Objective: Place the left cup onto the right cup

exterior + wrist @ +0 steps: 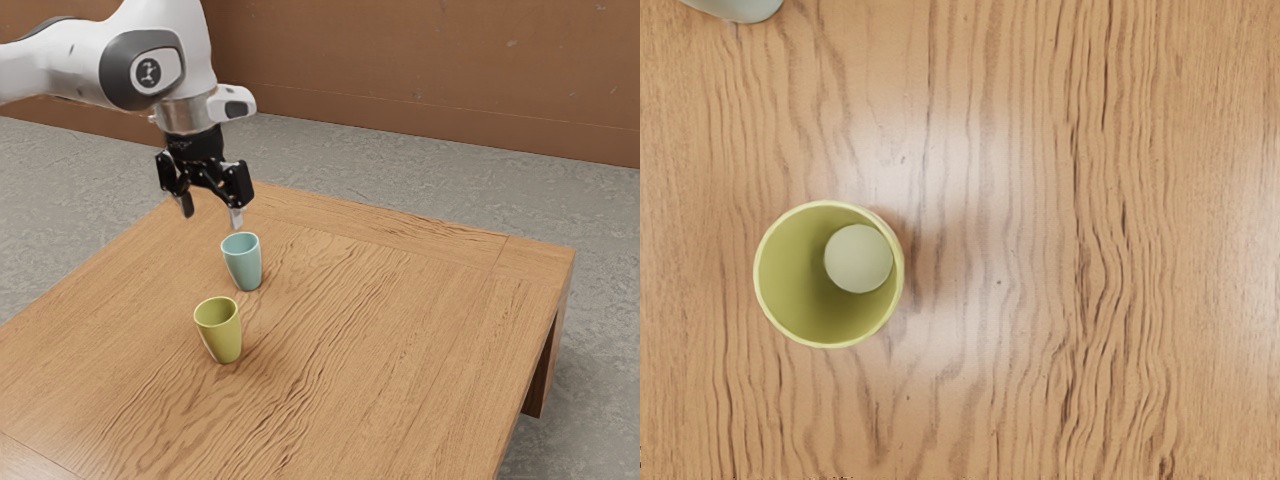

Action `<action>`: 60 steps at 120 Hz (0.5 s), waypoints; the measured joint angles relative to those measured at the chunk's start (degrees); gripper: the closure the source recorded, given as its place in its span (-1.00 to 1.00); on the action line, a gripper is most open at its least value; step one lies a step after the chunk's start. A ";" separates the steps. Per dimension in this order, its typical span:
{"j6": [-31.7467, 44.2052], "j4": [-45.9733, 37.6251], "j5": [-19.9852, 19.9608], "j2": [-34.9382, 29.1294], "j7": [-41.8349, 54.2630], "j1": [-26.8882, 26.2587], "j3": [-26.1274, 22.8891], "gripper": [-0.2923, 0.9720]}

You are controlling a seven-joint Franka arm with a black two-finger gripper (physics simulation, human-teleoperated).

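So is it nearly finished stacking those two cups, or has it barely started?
Barely started. Done: nothing yet; the teal cup and the green cup both stand upright and apart on the table. In hand: the end effector hangs open above the teal cup, gripping nothing. Left: grasping one cup, lifting it and setting it on the other.
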 joint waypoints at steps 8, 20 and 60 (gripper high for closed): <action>-0.76 0.17 0.15 0.06 0.24 -0.06 0.10 -0.51; -1.29 0.21 1.34 0.27 0.57 0.81 0.00 -0.51; 6.81 0.12 3.62 8.71 1.06 4.53 0.53 -0.51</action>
